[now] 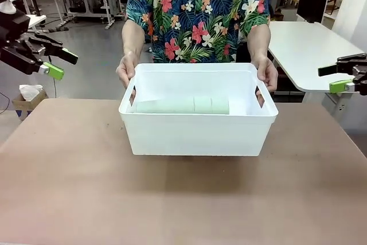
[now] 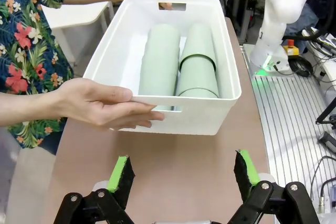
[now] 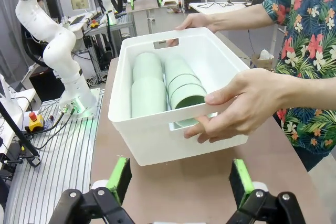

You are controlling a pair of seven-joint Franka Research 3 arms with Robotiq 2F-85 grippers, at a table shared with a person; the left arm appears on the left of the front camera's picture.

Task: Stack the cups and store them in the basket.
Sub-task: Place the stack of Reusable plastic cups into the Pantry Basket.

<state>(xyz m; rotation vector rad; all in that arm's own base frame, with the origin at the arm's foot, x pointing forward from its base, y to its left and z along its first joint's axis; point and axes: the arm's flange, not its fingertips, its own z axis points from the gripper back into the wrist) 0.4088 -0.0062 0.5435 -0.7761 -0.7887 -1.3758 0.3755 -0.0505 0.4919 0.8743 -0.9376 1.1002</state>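
Two open grippers — left (image 2: 182, 174), right (image 3: 180, 182), one basket (image 1: 198, 133), stacked cups (image 2: 178, 61)

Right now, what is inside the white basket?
Inside the basket, stacked cups lie on their sides in two rows. Nesting hides how many there are, and the floor beneath them is covered.

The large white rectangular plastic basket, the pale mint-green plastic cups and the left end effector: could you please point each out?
White plastic basket (image 1: 195, 136): front view, near wall.
Mint-green cups (image 2: 160, 61): left wrist view, side of left stack.
Left end effector (image 2: 184, 174): left wrist view, midway between fingertips.
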